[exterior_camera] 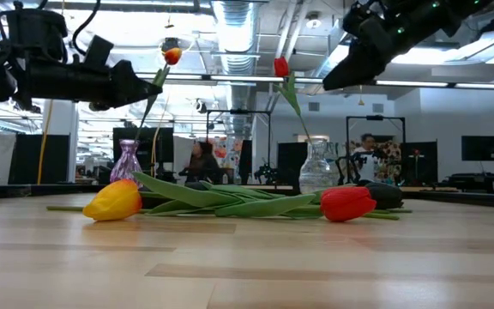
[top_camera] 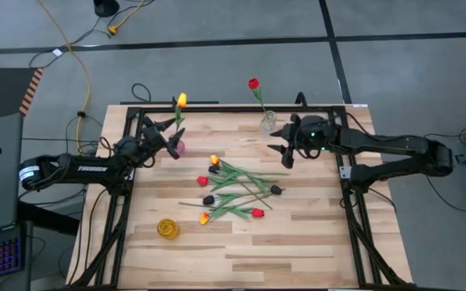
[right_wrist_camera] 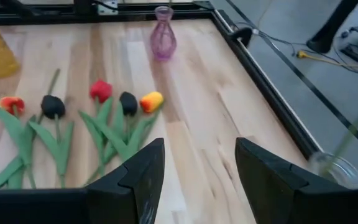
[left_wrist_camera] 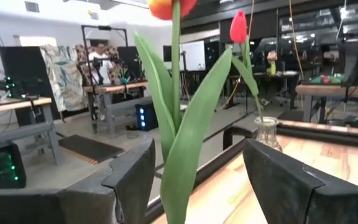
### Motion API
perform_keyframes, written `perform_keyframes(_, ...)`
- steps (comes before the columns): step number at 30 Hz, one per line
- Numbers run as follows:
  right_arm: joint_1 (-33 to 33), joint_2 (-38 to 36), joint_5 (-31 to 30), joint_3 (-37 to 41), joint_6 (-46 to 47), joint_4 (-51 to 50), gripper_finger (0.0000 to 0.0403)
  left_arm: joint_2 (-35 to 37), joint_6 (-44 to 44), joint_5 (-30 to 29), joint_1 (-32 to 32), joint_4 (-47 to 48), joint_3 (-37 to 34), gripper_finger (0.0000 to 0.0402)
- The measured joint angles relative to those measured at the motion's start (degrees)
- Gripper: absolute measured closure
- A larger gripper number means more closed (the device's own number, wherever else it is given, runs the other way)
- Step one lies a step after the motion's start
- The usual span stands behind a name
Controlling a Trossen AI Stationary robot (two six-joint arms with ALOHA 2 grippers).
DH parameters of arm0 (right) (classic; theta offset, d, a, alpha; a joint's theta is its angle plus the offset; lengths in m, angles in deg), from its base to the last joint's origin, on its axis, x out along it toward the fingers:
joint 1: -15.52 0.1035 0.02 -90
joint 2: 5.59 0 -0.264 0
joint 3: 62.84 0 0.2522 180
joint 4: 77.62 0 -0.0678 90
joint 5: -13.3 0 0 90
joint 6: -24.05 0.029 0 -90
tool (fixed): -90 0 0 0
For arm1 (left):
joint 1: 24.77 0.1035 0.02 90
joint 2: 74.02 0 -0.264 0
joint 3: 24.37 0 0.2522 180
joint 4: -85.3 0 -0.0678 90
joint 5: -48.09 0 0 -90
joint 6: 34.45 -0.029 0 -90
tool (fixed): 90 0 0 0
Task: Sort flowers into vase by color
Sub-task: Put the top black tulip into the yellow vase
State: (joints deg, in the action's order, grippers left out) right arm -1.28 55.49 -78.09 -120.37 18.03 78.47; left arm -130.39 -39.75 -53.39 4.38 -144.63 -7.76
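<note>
A yellow-orange tulip [top_camera: 182, 100] stands upright with its stem in the purple vase [top_camera: 178, 147]. My left gripper [left_wrist_camera: 199, 149] is open, and its fingers stand on either side of that tulip's stem and leaves [left_wrist_camera: 178, 118] without touching them. A red tulip [top_camera: 253, 83] stands in the clear vase [top_camera: 267, 124] near the far edge. My right gripper [top_camera: 285, 147] is open and empty, just right of the clear vase and above the table. Several tulips [top_camera: 237, 190] with red, yellow-orange and near-black heads lie flat in a loose pile at the table's middle.
A yellow vase [top_camera: 167, 229] stands near the table's near left corner. A black frame [top_camera: 241, 107] runs round the table's edges. Bare wood lies near and to the right of the pile. People show at desks in the room beyond the far edge.
</note>
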Motion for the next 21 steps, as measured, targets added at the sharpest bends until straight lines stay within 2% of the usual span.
perform_keyframes(12,4.27,12.94,-0.04,0.0,0.0,11.68,0.0179,10.9,-0.01,0.81,0.0,2.33,0.0,0.0168)
perform_keyframes(18,5.86,20.44,-0.06,-0.04,0.0,16.65,0.0179,16.33,0.0,7.79,0.0,7.01,0.0,0.0168)
perform_keyframes(21,6.28,23.72,-0.06,-0.04,0.02,16.66,0.0179,17.98,0.37,9.44,0.0,9.29,0.0,0.0168)
